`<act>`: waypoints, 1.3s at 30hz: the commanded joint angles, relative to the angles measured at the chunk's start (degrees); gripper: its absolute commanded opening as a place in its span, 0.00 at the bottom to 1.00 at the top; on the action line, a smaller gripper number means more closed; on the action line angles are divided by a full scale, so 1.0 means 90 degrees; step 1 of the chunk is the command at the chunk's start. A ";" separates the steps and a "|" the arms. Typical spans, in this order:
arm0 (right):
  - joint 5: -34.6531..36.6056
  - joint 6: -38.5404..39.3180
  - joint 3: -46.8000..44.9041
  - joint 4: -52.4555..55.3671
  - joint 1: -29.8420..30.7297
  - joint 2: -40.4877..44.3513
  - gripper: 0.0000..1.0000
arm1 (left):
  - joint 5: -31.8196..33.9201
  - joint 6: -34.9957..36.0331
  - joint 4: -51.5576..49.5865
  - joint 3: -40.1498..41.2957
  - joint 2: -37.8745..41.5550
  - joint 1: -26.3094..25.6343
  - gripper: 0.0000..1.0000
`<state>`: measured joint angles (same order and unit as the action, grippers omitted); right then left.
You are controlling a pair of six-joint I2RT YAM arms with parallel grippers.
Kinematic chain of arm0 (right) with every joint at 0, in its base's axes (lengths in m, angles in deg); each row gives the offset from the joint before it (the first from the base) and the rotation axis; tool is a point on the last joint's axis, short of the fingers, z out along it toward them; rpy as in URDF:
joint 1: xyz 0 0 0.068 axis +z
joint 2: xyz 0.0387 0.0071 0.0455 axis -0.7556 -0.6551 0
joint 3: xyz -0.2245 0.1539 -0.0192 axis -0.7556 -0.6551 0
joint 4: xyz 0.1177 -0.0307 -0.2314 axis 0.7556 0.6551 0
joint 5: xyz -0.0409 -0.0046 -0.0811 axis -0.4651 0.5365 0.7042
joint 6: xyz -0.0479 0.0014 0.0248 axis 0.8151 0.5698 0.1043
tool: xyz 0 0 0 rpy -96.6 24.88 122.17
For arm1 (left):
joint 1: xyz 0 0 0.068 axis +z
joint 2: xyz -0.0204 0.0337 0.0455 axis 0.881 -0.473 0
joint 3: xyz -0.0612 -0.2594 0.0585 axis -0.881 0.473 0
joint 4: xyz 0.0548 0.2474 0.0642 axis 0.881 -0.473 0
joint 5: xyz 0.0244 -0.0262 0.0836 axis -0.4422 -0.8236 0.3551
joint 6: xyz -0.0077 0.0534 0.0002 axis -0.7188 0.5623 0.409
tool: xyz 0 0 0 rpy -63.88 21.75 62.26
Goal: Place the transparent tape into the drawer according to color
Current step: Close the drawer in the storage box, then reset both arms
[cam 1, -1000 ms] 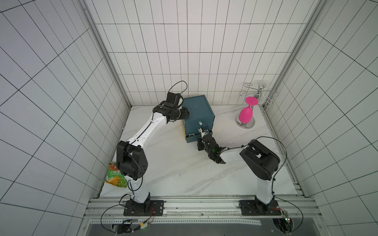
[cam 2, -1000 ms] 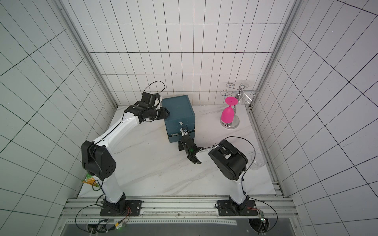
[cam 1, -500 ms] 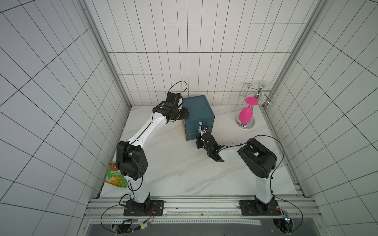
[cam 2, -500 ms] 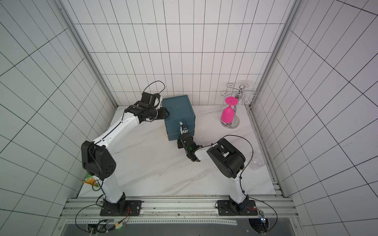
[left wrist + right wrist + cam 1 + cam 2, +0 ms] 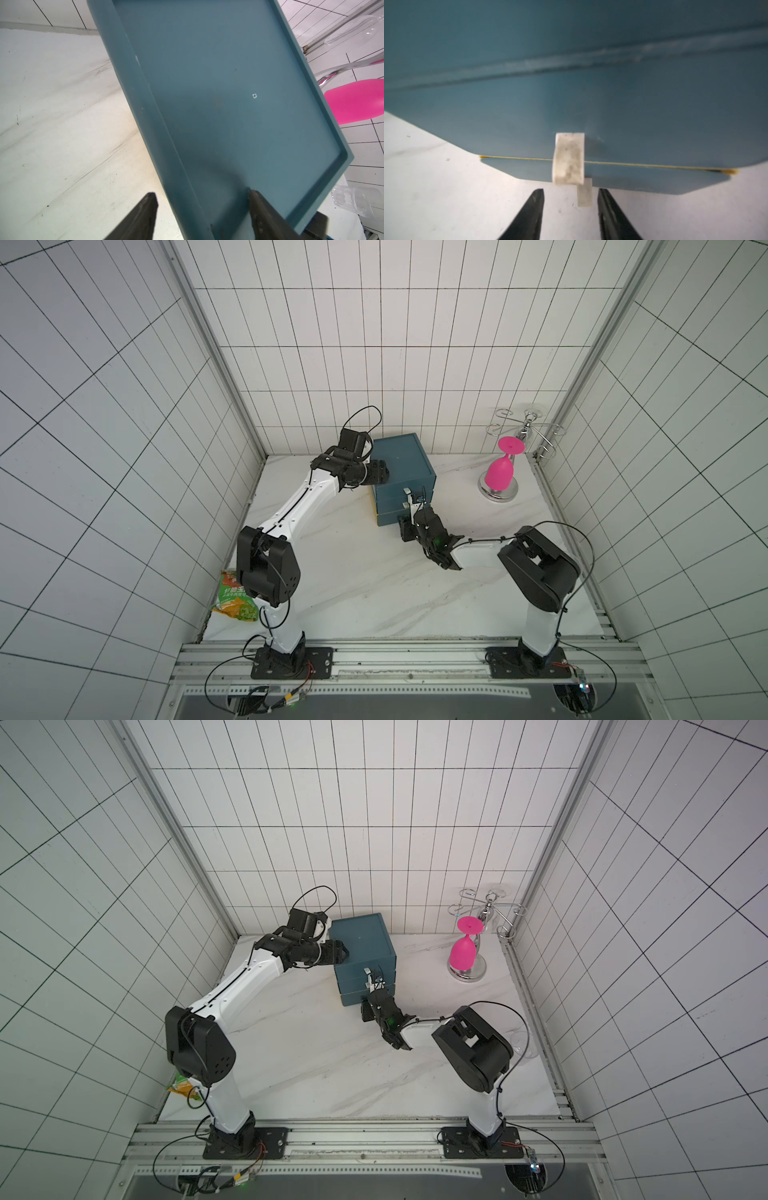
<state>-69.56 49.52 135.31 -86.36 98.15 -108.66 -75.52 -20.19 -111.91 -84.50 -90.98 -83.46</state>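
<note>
A: Where's the transparent tape? I can't spot a single ring, not on the surface (image 5: 357, 585), not held by either arm.
B: Nor me. No ring shows in any view, so my guess is they're shut away in the cabinet (image 5: 401, 470), which sits at twelve o'clock on the surface. Its drawer fronts (image 5: 388, 499) look pushed in, though I can't be sure from above.
A: And how would such rings handle?
B: Light, I'd judge, stiff round the core, slick on the film. Pinch across the ring's wall, one finger through the hole; squeezing the flat faces risks a slip.
A: Right pincer (image 5: 570, 190) now?
B: Parted to a middling gap, gripping nothing. It faces those drawer fronts low down, at the cabinet's six o'clock side, with the white pull tab (image 5: 569, 159) just ahead and a smaller strip hanging between the fingers (image 5: 532, 212), touching neither that I can see. A thin yellow line runs along the seam there.
A: The arm?
B: Based at five o'clock, elbow humped at four, forearm lying low toward the centre.
A: And the left pincer (image 5: 201, 194)?
B: Spread wide, empty, straddling the cabinet's top rim at its nine o'clock edge: one finger over the recessed top, one out beside the wall. That arm stretches long from seven o'clock up to eleven, wrist turned sideways.
A: Anything else?
B: A pink goblet (image 5: 500, 472), foot up, at two o'clock, well apart.
</note>
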 commanded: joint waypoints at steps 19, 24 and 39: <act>-0.0046 0.0500 -0.1069 0.3294 -0.1129 0.3472 0.99 | 0.2259 -0.0428 0.3247 0.4766 0.3836 0.0506 0.98; 0.0649 0.0442 -0.1166 0.3420 -0.2270 0.3744 0.99 | 0.3214 -0.0296 0.4017 0.6030 0.4218 0.0506 0.98; 0.2271 0.1957 -0.2526 0.0408 -0.3984 0.3465 0.99 | 0.4791 0.1763 0.6872 0.7509 0.3710 0.0828 0.98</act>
<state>-51.18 62.17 115.90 -71.89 63.16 -75.37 -34.52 -11.71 -59.04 -17.14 -55.42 -77.76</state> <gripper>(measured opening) 0.987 0.981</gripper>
